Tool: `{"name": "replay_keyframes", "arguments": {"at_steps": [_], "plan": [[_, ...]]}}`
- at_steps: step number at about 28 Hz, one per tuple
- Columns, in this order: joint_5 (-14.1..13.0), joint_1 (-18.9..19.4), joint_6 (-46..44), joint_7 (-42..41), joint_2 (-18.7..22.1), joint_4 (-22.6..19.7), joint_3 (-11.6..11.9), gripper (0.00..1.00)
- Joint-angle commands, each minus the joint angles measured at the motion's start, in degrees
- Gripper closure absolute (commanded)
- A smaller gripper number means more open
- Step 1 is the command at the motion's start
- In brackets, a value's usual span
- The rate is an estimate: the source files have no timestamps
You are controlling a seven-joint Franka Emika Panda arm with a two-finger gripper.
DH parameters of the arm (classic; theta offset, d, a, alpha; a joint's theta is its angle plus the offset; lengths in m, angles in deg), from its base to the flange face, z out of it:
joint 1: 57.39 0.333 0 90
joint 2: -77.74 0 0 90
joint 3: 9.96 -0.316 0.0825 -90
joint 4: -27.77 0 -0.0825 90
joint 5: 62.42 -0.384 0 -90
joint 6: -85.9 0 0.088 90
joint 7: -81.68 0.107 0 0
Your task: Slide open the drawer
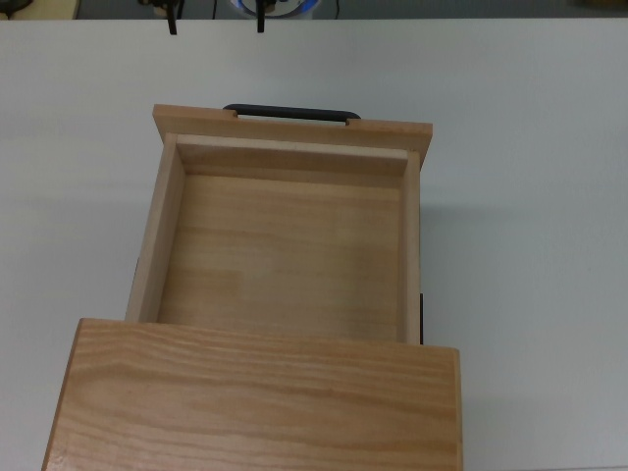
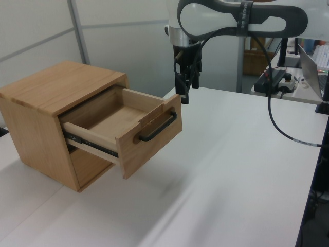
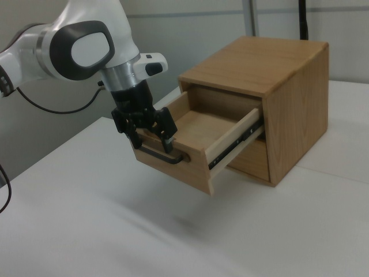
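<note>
The drawer (image 1: 294, 129) is a light pine tray pulled well out of its wooden cabinet (image 1: 255, 402), and it holds nothing. Its black bar handle (image 1: 289, 112) runs along the front panel. My gripper (image 1: 217, 20) hangs open just beyond that panel, only its fingertips (image 1: 261, 20) showing at the top view's upper edge. In the right view the gripper (image 3: 153, 140) sits a little above the handle (image 3: 164, 157), with nothing between its fingers (image 3: 168, 141). The left view shows the gripper (image 2: 183, 92) edge-on above the far corner of the drawer (image 2: 149, 149).
The cabinet (image 2: 56, 87) stands on a white table (image 2: 231, 170). A black cable (image 2: 277, 118) hangs from the arm at the left view's right. A laptop (image 2: 314, 64) and a power strip (image 2: 275, 77) lie beyond the table's far edge.
</note>
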Motion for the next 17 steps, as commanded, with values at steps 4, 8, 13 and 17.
{"name": "replay_keyframes", "arguments": {"at_steps": [4, 8, 13, 17], "plan": [[0.6, -0.2, -1.6, 5.0, 0.4, 1.1, -0.1, 0.0], [0.1, -0.2, -1.9, 5.1, 0.6, 2.1, -0.1, 0.0], [0.2, -0.1, -3.3, 9.6, 0.7, 2.5, -0.2, 0.0], [0.6, 0.0, -4.8, 11.6, 0.7, 2.4, -0.4, 0.0]]}}
